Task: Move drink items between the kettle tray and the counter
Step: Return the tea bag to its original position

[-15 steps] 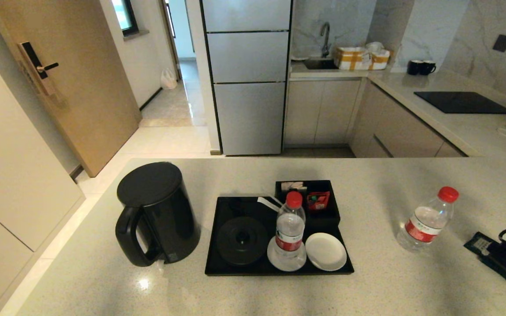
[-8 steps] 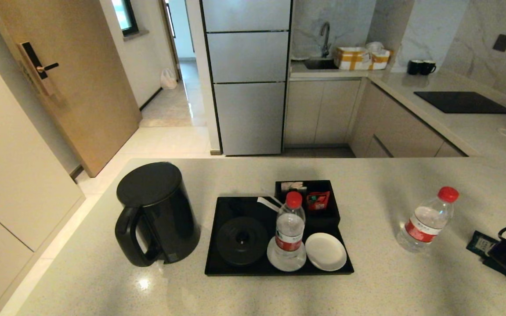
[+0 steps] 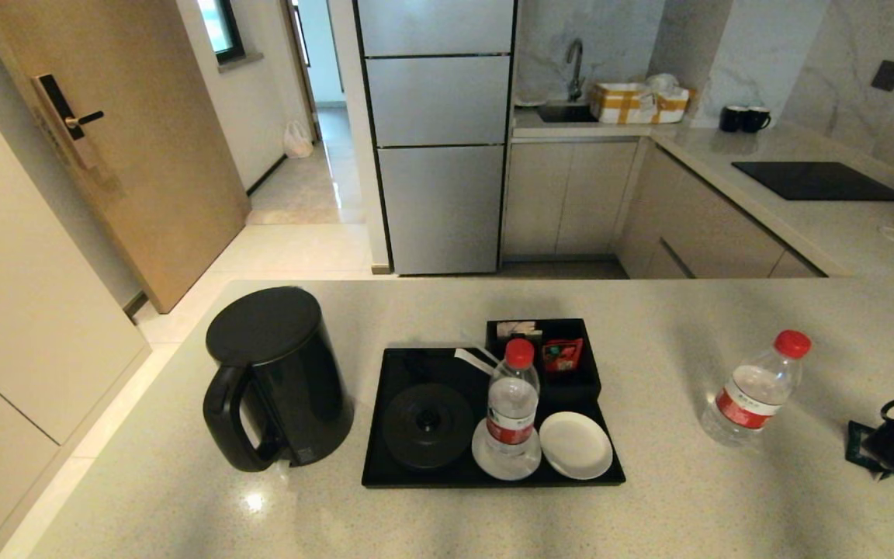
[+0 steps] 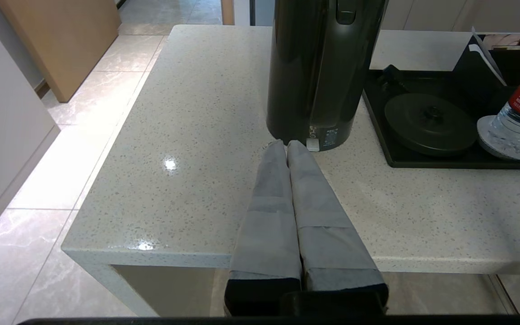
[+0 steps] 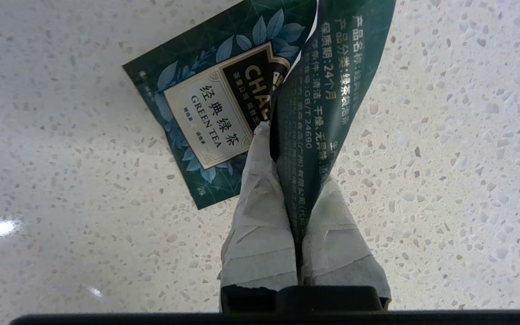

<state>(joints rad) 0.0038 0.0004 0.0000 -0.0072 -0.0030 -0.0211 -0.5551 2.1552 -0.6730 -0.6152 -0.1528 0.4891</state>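
Right gripper [image 5: 287,149]: at right edge of head view, low over the counter [image 3: 687,512], fingers pinched on a folded green tea sachet [image 5: 323,90]; second green tea sachet [image 5: 206,122] flat on counter beneath. Water bottle [image 3: 753,388] upright on counter, right of centre. Kettle tray [image 3: 393,435] at centre, carrying another water bottle [image 3: 513,404] on a white coaster [image 3: 486,462]. Kettle [image 3: 276,373] left of tray. Left gripper [image 4: 287,146]: closed, empty, near kettle base.

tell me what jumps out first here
The black kettle stands on the counter left of the kettle tray, where one water bottle sits on a coaster. At the far right, the right gripper pinches a teal tea sachet.
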